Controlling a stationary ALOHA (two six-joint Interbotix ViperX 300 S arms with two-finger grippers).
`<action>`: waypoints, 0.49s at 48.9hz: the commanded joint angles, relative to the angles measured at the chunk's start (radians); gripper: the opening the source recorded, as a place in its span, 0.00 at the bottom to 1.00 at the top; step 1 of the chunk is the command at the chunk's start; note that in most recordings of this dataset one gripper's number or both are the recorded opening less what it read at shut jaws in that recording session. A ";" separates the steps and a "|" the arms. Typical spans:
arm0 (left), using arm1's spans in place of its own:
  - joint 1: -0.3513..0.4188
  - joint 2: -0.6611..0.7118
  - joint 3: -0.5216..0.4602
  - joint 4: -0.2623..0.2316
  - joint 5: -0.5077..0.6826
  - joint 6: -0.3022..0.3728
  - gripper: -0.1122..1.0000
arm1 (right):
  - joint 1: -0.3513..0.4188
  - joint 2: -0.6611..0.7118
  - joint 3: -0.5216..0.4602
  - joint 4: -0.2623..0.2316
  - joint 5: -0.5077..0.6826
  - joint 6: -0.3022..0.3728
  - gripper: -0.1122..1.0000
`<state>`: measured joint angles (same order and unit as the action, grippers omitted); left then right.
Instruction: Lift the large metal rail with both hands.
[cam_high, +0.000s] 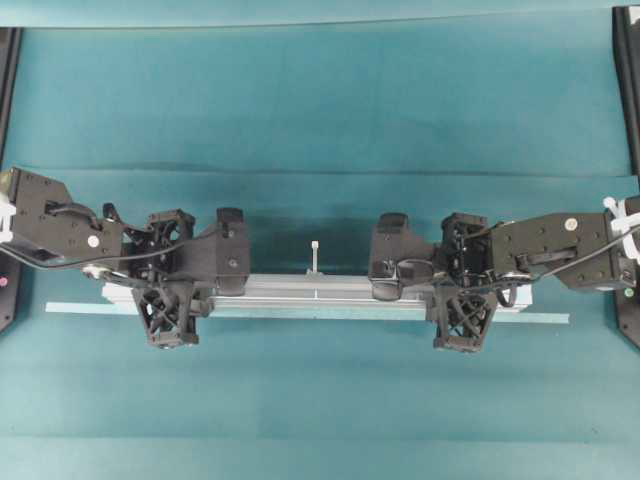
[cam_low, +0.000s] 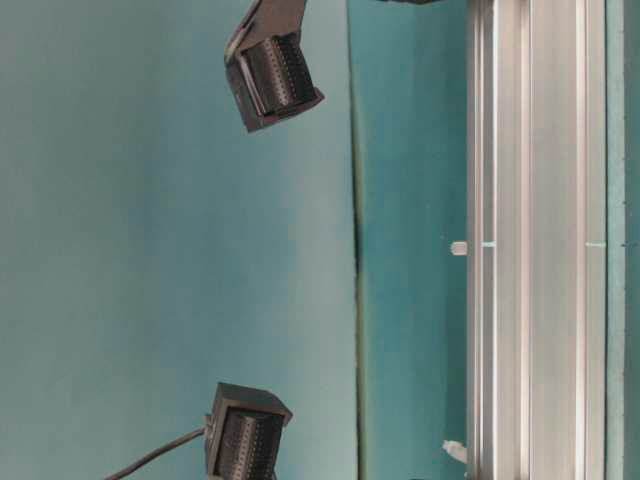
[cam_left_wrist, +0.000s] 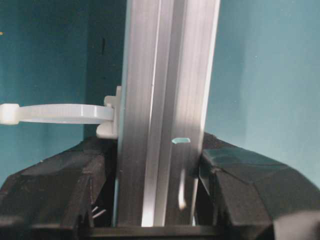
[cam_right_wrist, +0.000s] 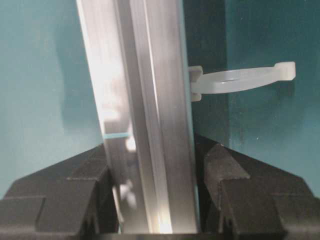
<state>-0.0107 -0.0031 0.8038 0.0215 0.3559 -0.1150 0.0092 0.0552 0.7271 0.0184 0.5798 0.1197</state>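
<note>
Two black arms reach in from opposite sides of the teal table (cam_high: 320, 100) in the overhead view, both stretched nearly level toward the middle, wrists low over the work. Between them lies one large metal rail (cam_high: 315, 290), silver and grooved lengthwise, running left to right across the table just in front of the arms' wrist cameras.

One left gripper (cam_high: 166, 290) straddles the rail near its left end, and the left wrist view shows its two black fingers (cam_left_wrist: 55, 195) closed in against both sides of the bar, so it has hold of the rail. One right gripper (cam_high: 463, 300) does the same near the right end; in the right wrist view its fingers (cam_right_wrist: 60, 200) press the bar from either side.

One thin pale strip (cam_high: 540, 318) lies flat alongside the rail, on its near side, poking out past both grippers.

Smallest are the white zip ties: one (cam_high: 314, 255) sticks out from the rail's far side at mid-length in the overhead view, and each wrist view shows one tie (cam_left_wrist: 55, 113) (cam_right_wrist: 245, 77) jutting sideways just beyond the fingers.
</note>
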 joint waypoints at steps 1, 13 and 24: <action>0.000 -0.031 -0.028 -0.002 0.006 -0.002 0.43 | -0.012 -0.012 -0.021 -0.002 0.015 0.000 0.46; -0.002 -0.118 -0.095 -0.002 0.140 -0.003 0.43 | -0.018 -0.103 -0.081 -0.002 0.175 0.000 0.46; 0.005 -0.202 -0.170 -0.002 0.304 -0.003 0.43 | -0.032 -0.207 -0.150 0.006 0.319 0.000 0.46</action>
<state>-0.0077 -0.1534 0.6857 0.0215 0.6228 -0.1150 -0.0123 -0.1074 0.6213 0.0184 0.8667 0.1135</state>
